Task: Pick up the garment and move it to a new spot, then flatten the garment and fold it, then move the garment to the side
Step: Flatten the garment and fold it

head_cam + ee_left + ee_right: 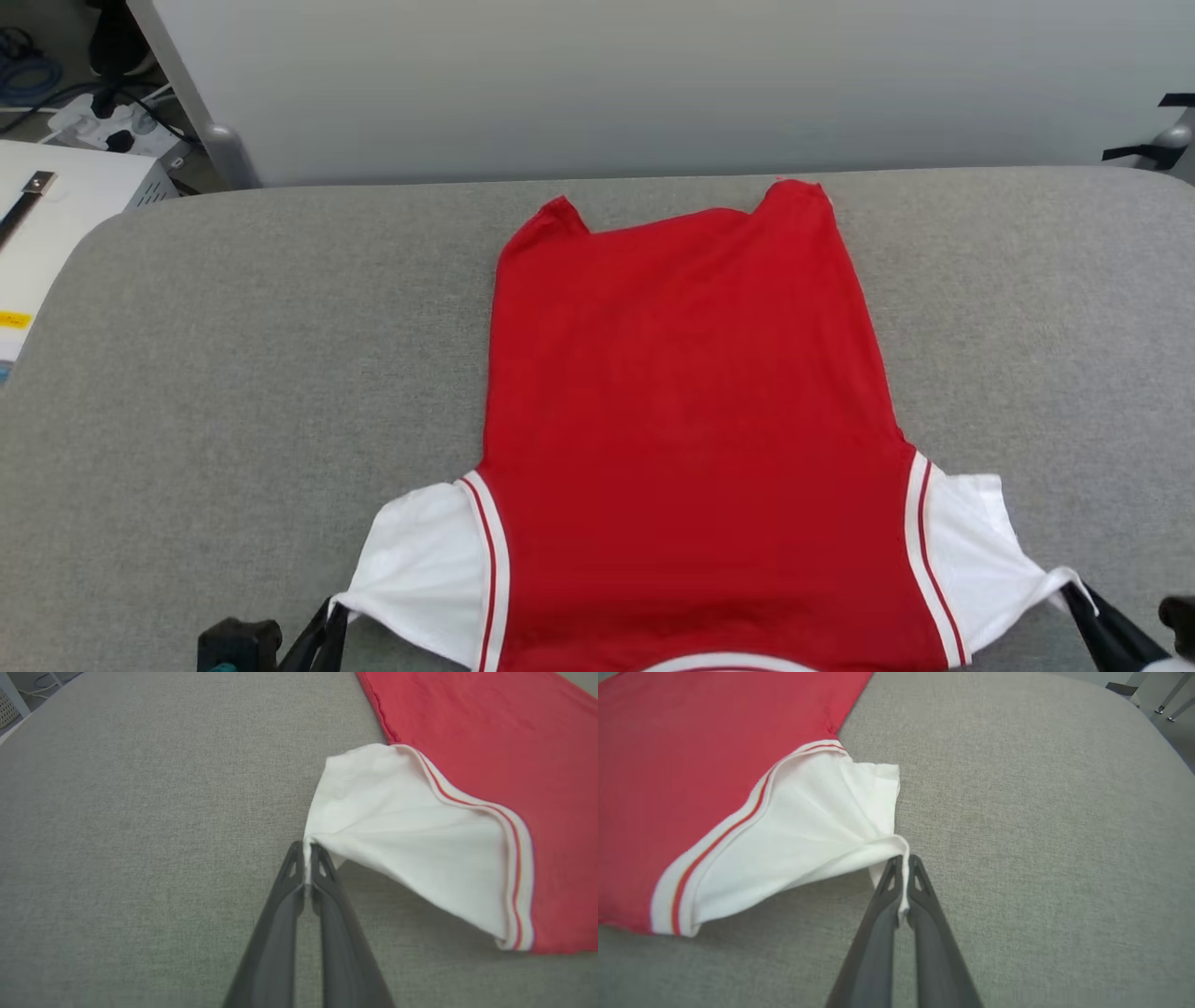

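Shirt (686, 392) lies plain red side up in the middle of the grey padded table (187, 392), its hem toward the far edge and its neck end nearest the robot. Each white sleeve is drawn out to a point. The left gripper (306, 851) is pinched tight on the tip of the left sleeve (397, 826), and the right gripper (903, 861) is clamped the same way on the tip of the right sleeve (808, 826), with a sliver of white cloth showing between each pair of fingers. This looks like the flattening step, with the cloth stretched sideways by its sleeves. To do it well, the two arms should pull apart evenly and come down low, just above the table, so the red body slides flat rather than lifting and folding under itself. An uneven pull would likely skew the shirt to one side. Both grips hold only the very edge of the cuff, so a gentle, steady pull is safer than a sharp tug, which could slip the cloth free. The two far hem corners (560, 215) stand curled up; a short drag toward the robot might lay them down, otherwise they will need smoothing before any fold.
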Tool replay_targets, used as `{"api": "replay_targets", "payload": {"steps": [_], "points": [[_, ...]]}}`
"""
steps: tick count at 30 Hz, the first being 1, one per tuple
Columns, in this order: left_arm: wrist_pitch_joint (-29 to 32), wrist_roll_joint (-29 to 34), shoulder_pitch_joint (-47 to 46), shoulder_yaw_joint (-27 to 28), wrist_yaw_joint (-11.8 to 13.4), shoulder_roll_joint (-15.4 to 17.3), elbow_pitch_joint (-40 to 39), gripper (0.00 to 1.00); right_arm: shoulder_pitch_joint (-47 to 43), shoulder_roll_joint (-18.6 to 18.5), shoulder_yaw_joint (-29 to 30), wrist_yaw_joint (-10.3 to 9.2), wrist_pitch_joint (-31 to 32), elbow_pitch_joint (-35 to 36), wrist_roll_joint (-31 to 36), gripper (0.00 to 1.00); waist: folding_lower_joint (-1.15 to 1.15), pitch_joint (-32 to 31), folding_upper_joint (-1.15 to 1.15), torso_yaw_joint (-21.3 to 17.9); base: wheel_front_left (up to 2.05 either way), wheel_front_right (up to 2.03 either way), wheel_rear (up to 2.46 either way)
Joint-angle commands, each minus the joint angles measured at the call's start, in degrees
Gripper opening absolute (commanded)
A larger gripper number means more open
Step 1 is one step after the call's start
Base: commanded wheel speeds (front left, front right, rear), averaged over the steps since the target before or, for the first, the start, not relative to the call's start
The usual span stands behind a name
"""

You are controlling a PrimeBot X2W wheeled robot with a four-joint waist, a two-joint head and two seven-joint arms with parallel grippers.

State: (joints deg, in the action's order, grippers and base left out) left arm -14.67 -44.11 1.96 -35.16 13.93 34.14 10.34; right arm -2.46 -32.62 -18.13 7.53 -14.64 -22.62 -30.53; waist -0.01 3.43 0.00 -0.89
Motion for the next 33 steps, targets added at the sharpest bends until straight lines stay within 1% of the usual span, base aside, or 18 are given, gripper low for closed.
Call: {"api": "replay_targets", "payload": {"steps": [1,6,9,10,11,12,13,15,19,21,25,29,33], "points": [[-0.3,0.9,1.6,0.9,0.0,-0.1,0.3,0.00,-2.2,0.3,1.1,-0.04,0.2,0.7,0.6,0.00,0.01,-0.5,0.00,0.4,0.00,0.00,0.00],[-0.3,2.5,3.2,2.5,-1.0,-1.7,0.7,0.00,-7.1,1.9,5.4,-0.04,2.3,3.4,1.3,0.00,0.01,-0.7,0.00,1.0,0.00,0.00,0.00],[-0.3,3.7,3.0,2.7,-1.8,-2.8,0.9,0.00,-8.2,3.1,7.7,-0.04,3.3,5.2,2.3,0.00,0.01,-0.5,0.00,1.1,0.00,0.00,0.00],[-0.3,4.1,2.8,2.7,-2.1,-3.0,0.9,0.00,-8.3,3.5,8.3,-0.04,3.6,5.6,2.6,0.07,0.01,-0.5,0.00,1.1,0.00,0.00,0.00],[-0.3,4.6,2.6,2.9,-2.2,-3.4,0.9,0.00,-8.1,3.9,9.2,-0.04,3.8,6.3,3.0,0.27,0.01,-0.3,0.00,1.1,0.00,0.00,0.00],[-0.3,4.9,2.3,3.1,-2.4,-3.7,0.8,0.00,-8.0,4.3,10.1,-0.04,3.9,6.8,3.4,0.91,0.01,-0.3,0.00,1.1,0.00,0.00,0.00],[-0.3,5.4,2.0,3.3,-2.6,-4.0,0.6,0.00,-7.7,4.7,11.1,-0.04,4.1,7.6,3.7,1.00,0.01,-0.1,0.00,1.2,0.00,0.00,0.00],[-0.3,6.4,1.5,3.5,-3.0,-4.5,0.3,0.00,-7.1,5.1,12.9,-0.04,4.3,9.0,4.4,1.00,0.01,0.1,0.00,1.4,0.00,0.00,0.00],[-0.3,8.5,0.5,4.1,-3.6,-5.6,-0.9,0.00,-5.1,4.3,17.1,-0.04,5.1,13.5,5.5,1.00,0.01,1.1,0.00,2.1,0.00,0.00,0.00],[-0.3,9.5,0.1,4.5,-3.7,-6.2,-1.8,0.00,-3.6,3.3,19.4,-0.04,6.4,17.2,5.8,1.00,0.01,1.8,0.00,2.5,0.00,0.00,0.00],[-0.3,11.5,-1.1,4.9,-3.9,-7.2,-3.8,0.00,2.6,0.4,23.1,-0.04,9.4,23.4,6.1,1.00,0.01,4.2,0.00,4.0,0.00,0.00,0.00],[-0.3,13.7,-3.2,4.9,-4.4,-8.3,-5.6,0.00,11.0,-4.0,23.9,-0.04,15.9,28.9,4.9,1.00,0.01,8.4,0.00,6.1,0.00,0.00,0.00],[-0.3,16.1,-5.9,4.8,-4.9,-9.9,-7.4,0.00,22.1,-7.8,20.7,-0.04,27.0,30.0,0.7,1.00,0.01,13.0,0.00,8.6,0.00,0.00,0.00]]}}
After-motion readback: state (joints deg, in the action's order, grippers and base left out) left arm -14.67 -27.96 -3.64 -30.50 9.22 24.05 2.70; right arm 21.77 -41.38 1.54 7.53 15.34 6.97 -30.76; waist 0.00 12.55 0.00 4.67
